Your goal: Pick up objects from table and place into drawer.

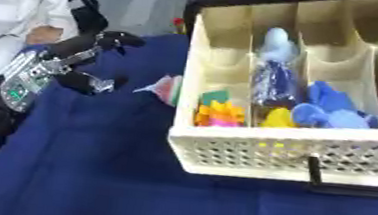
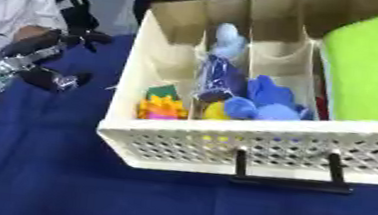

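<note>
A cream drawer (image 1: 249,156) with a perforated front and a black handle (image 2: 286,180) stands open on the blue cloth. Its left compartment holds small orange, yellow, pink and green pieces (image 1: 219,113). In the middle one lie a dark blue packet (image 1: 274,81) and a yellow piece (image 1: 279,118). Blue soft things (image 1: 333,110) fill the right one. A small pink and green object (image 1: 168,88) lies on the cloth against the drawer's left wall. My left hand (image 1: 87,63) hovers to its left, open and holding nothing. My right hand does not show.
A bright green panel (image 2: 373,63) covers the drawer's right end. Blue cloth (image 1: 106,181) spreads over the table in front of and left of the drawer. My left forearm (image 1: 24,79) comes in from the left edge.
</note>
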`<action>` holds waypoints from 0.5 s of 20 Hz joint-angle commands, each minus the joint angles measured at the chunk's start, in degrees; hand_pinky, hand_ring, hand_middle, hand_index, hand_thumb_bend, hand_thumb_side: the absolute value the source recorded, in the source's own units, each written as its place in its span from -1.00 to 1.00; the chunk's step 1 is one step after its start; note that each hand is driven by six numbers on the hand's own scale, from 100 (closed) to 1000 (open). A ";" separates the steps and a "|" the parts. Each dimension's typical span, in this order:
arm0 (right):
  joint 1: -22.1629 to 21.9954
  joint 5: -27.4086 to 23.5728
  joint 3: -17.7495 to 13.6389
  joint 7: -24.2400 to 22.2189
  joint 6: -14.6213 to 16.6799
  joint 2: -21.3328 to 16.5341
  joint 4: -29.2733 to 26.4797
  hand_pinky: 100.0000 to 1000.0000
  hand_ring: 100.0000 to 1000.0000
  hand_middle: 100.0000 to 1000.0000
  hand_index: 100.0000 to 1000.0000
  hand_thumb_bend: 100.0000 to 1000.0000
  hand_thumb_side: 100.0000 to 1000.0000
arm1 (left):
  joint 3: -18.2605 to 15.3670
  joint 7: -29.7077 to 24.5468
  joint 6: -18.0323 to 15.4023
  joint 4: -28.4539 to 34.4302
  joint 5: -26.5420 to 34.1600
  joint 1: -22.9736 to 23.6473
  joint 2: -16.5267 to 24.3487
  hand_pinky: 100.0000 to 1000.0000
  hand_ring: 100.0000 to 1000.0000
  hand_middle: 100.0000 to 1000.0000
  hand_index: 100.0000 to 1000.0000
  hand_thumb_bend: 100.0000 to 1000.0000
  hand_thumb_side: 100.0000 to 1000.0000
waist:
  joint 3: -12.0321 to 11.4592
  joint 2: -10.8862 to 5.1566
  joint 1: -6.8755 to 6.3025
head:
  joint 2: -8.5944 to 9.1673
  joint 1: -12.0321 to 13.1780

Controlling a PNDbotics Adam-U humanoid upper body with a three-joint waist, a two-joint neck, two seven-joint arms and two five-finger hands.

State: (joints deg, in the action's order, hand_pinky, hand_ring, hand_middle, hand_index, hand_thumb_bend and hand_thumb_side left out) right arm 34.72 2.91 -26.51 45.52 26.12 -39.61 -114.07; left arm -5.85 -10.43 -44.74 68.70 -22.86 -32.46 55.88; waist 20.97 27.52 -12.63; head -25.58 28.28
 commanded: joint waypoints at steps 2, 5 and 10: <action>0.16 -0.43 -0.80 6.45 6.48 -2.12 -0.52 0.18 0.40 0.23 0.46 -1.00 1.00 | -1.03 3.16 -0.03 0.97 -2.81 -0.52 2.59 0.40 0.77 0.74 1.00 -0.60 0.34 | 0.10 -1.11 0.31 | 0.55 1.20; 0.33 -0.57 -0.78 6.45 6.42 -2.03 -0.52 0.18 0.40 0.23 0.46 -1.00 1.00 | -0.89 4.96 0.20 1.18 -4.19 -0.75 2.53 0.39 0.77 0.72 0.98 -0.57 0.29 | 0.41 -0.99 0.15 | 0.93 2.38; 0.43 -0.85 -1.05 6.45 6.61 -2.07 -0.52 0.17 0.39 0.22 0.45 -1.00 1.00 | -0.66 6.81 0.24 1.37 -6.30 -1.03 2.79 0.38 0.76 0.68 0.97 -0.52 0.29 | 1.21 -0.81 -0.20 | 1.69 3.80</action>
State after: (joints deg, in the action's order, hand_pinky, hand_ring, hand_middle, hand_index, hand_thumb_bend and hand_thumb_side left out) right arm 34.71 2.61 -26.89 45.52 26.12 -39.61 -114.07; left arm -5.84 -4.29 -44.45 69.30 -28.63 -32.83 55.90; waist 22.25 27.86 -13.36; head -24.60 31.58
